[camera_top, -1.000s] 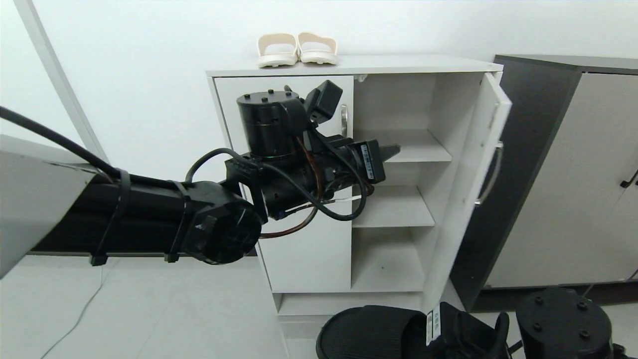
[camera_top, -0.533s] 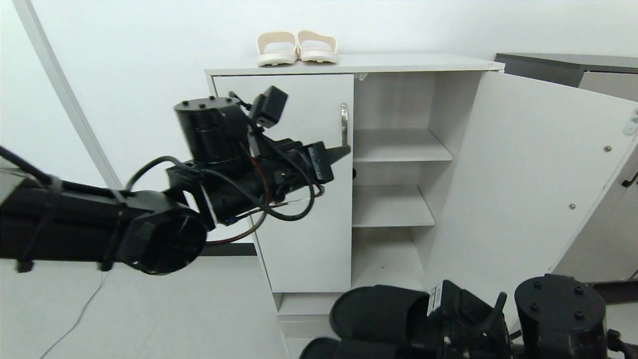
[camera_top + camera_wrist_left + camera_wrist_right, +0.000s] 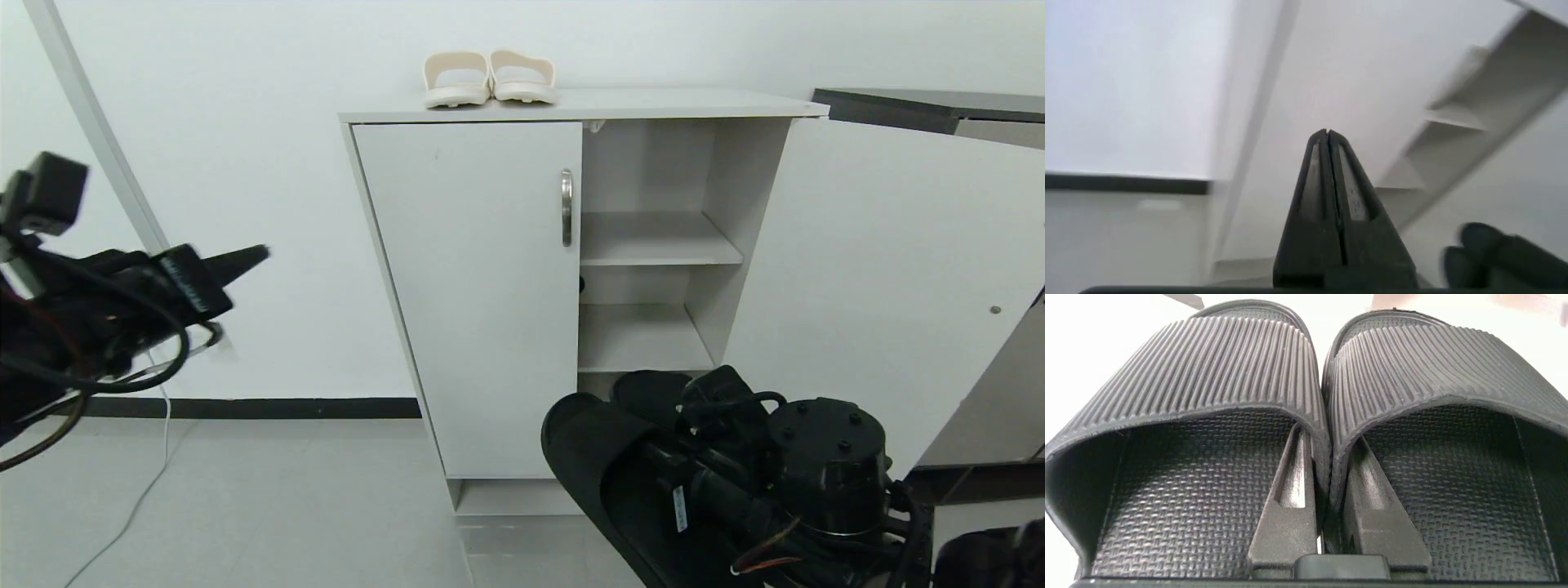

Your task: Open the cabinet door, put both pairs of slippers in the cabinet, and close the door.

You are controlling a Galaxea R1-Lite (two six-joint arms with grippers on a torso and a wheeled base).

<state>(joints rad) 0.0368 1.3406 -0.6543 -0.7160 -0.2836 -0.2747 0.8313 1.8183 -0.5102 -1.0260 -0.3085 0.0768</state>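
Looking through the head view: finds the black slippers (image 3: 600,465) carried low on the right arm, just in front of the cabinet (image 3: 694,103), toe ends toward the open right half below the lower shelf (image 3: 641,339). Shows the right door (image 3: 882,269) swung wide and the left door (image 3: 473,294) shut. Places the beige slippers (image 3: 490,80) side by side on the cabinet top, near its back edge, left of the middle. Puts the left tool (image 3: 253,255) well off to the left, apart from everything, tips pressed together on nothing.

Turning to the left wrist view: confirms that narrow, empty state, with fingers (image 3: 1315,180) flat against each other.

Turning to the right wrist view: shows the right tool (image 3: 1328,445) reaching under both straps (image 3: 1208,367), one finger inside each slipper, pinching the two adjoining strap walls. Suggests light, soft, bendy foam or rubber, with ribbed straps and pebbled footbeds likely giving good friction. Looks a sound hold, though drooping soles may catch a shelf edge. Recommends the same paired-strap hold for the beige pair.
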